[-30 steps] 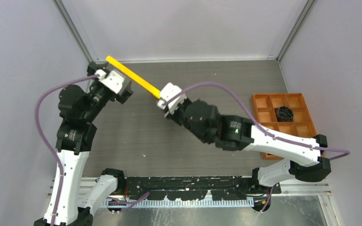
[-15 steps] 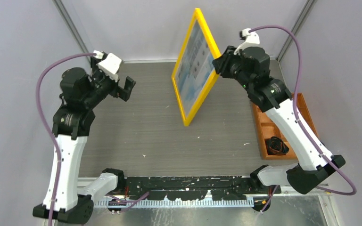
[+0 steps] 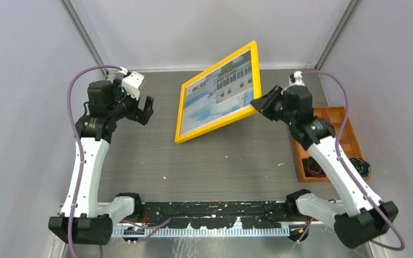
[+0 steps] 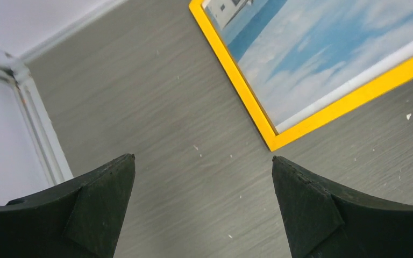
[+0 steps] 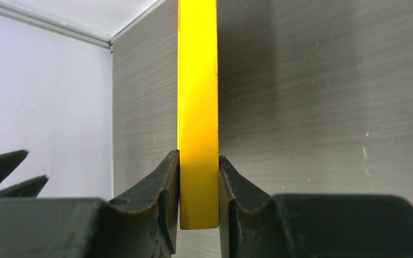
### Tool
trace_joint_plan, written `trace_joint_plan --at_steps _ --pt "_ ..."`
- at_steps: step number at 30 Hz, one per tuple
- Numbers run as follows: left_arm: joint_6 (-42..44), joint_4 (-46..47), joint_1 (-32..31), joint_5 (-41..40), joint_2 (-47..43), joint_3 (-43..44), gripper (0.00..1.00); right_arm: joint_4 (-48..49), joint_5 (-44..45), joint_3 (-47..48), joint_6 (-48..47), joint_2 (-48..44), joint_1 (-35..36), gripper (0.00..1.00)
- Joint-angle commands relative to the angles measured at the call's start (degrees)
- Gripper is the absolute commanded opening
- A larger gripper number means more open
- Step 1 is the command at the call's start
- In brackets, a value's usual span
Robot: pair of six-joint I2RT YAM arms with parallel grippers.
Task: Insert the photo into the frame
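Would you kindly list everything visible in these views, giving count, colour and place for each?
frame: one, bright yellow, tilted over the table's far middle.
photo: one, blue sky with white clouds and pale buildings, inside the frame.
tray: one, orange, with compartments, on the table's right side.
dark bundles: two, black, in the tray's near compartments.
table: one, grey wood-grain, beneath everything.
left gripper: one, black, open and empty, above the far left.
right gripper: one, black, shut on the frame's right edge.
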Motion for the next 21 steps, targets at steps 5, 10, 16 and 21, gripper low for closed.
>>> trace_joint_plan --at_steps 5,10,16,21 --pt "1.79 -3.32 11.7 9.04 7.68 -2.79 1.0 16.38 -8.64 -25.79 6.23 -16.49 0.56 0.01" --pt "1.76 1.89 14.41 10.35 6.16 -8.29 1.0 18.91 -7.97 -36.96 8.39 -22.29 0.58 0.01" --pt "1.2 4.73 14.47 9.97 5.83 -14.09 1.0 28.11 -9.07 -44.31 8.7 -18.42 0.58 0.05" --pt "0.91 8.77 14.39 8.83 6.95 -18.45 1.0 34.92 -14.16 -45.83 6.78 -4.5 0.52 0.09"
